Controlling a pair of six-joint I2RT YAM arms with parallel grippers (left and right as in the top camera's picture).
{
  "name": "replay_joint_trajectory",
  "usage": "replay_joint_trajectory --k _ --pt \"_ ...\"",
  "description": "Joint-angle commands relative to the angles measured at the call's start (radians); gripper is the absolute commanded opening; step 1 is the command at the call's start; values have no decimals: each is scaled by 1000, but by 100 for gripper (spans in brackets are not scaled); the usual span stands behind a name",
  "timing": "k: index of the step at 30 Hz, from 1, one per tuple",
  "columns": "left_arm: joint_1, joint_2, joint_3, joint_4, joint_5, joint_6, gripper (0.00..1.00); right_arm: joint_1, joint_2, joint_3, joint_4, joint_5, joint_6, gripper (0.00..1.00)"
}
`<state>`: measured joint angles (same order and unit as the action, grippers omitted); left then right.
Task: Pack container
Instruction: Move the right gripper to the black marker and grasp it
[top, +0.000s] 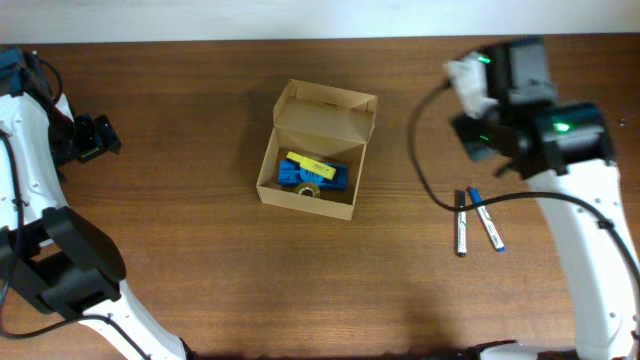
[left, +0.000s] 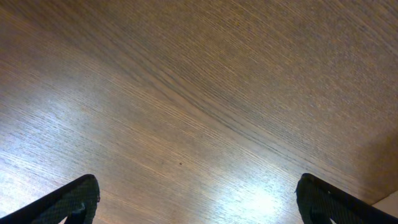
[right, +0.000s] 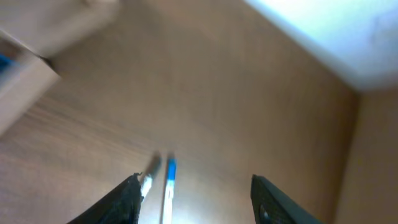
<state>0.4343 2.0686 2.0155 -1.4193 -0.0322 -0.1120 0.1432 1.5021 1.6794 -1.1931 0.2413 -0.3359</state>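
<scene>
Tan cardboard container sits open at mid-bench, with blue and yellow items inside. The left hand hangs over bare wood far left, fingers spread wide. The right hand, likewise parted and empty, hovers near two markers.

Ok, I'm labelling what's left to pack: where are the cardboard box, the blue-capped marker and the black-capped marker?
cardboard box (top: 324, 119), overhead view, inside of its open flap lid.
blue-capped marker (top: 487, 220), overhead view, middle of its barrel.
black-capped marker (top: 461, 226), overhead view, middle of its barrel.
</scene>
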Motion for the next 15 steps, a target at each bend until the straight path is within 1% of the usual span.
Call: replay_joint_trajectory --k 1,3,5,11,15 --pt "7 -8 -7 3 11 16 100 -105 1 -98 -48 -127 159 57" --pt "7 -8 -7 2 11 16 100 -141 13 -179 -58 -199 198 58" --pt "7 -8 -7 3 11 16 100 -152 27 -280 -32 -212 237 58" --pt "7 -8 -7 3 11 16 100 -152 65 -537 121 -213 329 56" --pt "7 -8 -7 3 11 16 100 -177 91 -652 227 -224 380 56"
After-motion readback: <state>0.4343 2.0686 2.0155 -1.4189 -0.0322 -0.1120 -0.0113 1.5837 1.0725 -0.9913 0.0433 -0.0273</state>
